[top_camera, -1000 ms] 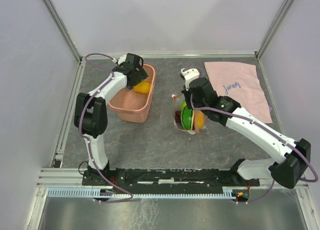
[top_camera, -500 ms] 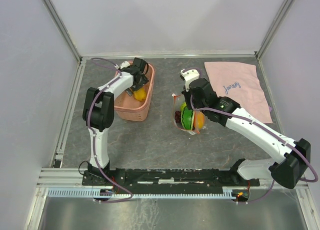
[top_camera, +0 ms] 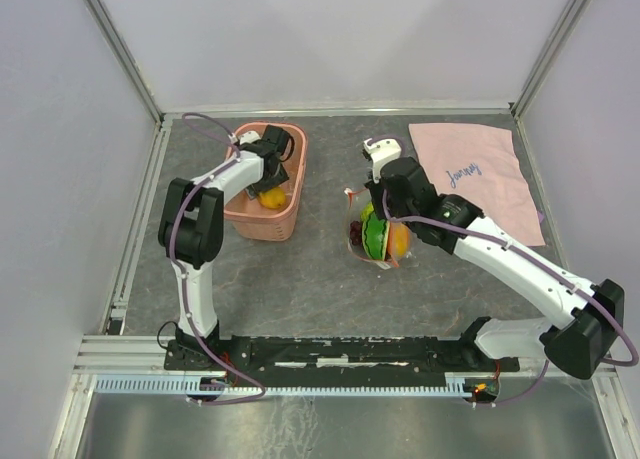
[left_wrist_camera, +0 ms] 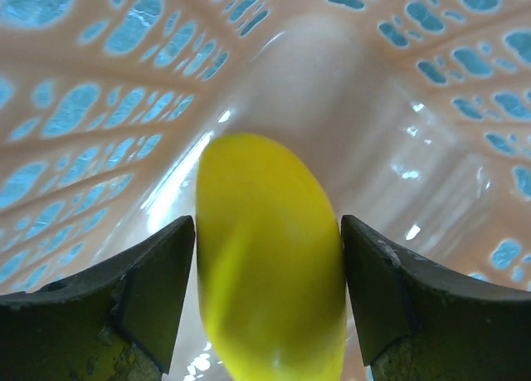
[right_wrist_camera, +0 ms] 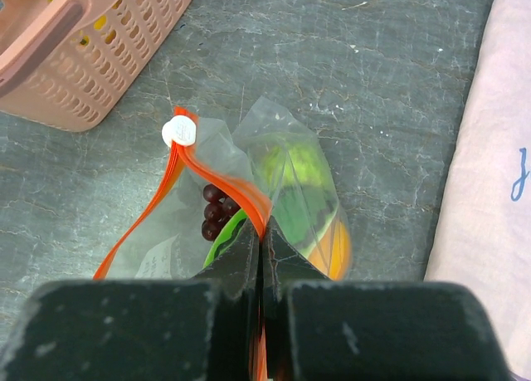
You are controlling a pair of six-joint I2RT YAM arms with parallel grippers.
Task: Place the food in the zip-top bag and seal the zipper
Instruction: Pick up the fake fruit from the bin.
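left end effector [left_wrist_camera: 267,232] is inside the pink basket [top_camera: 285,219], fingers wide apart and close against both sides of a yellow fruit [left_wrist_camera: 265,315]; whether it grips cannot be told. right end effector [right_wrist_camera: 261,240] is pinched closed on the zipper [right_wrist_camera: 224,184] of the zip-top bag [right_wrist_camera: 290,124], which sits on the bench [right_wrist_camera: 332,49] holding grapes [right_wrist_camera: 216,211].

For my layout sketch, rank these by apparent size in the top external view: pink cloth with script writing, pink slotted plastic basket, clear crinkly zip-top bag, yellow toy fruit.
1. pink cloth with script writing
2. pink slotted plastic basket
3. clear crinkly zip-top bag
4. yellow toy fruit, partly hidden in the basket
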